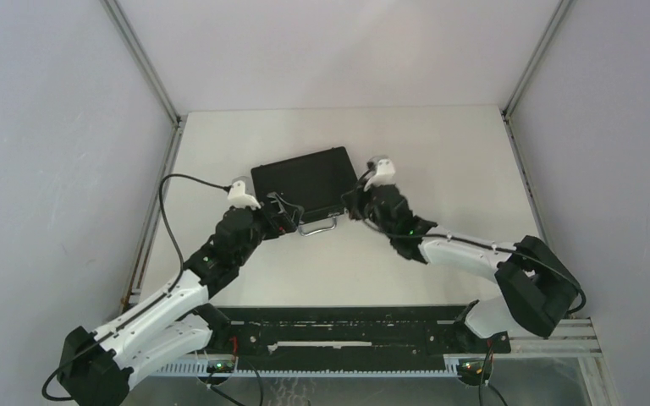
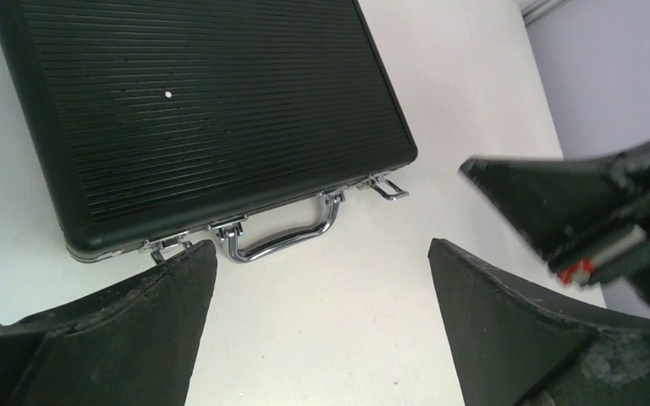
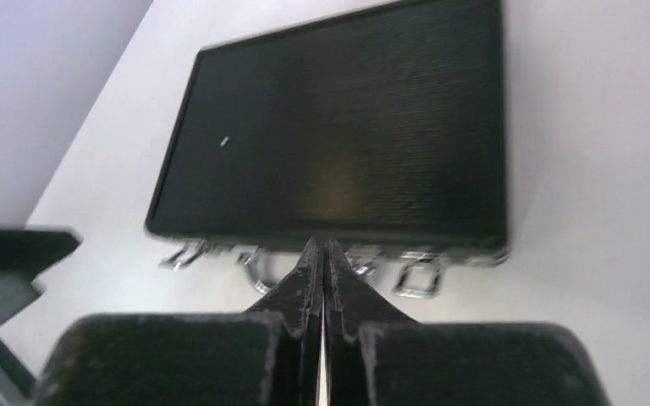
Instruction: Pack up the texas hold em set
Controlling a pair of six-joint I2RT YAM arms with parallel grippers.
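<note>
We see the black briefcase [image 1: 303, 180] lying flat and closed in the middle of the table [image 1: 448, 152], handle [image 2: 284, 239] toward our arms. Our left gripper [image 2: 322, 254] stands wide open and empty before the handle. Our right gripper [image 3: 322, 250] is fully closed on nothing, at the front edge.

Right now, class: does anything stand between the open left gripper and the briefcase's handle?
Nothing visible does. In the left wrist view only bare table lies between the left gripper, which is open, and the handle on the front edge of the briefcase. The right gripper, shut, sits off to the side.
</note>
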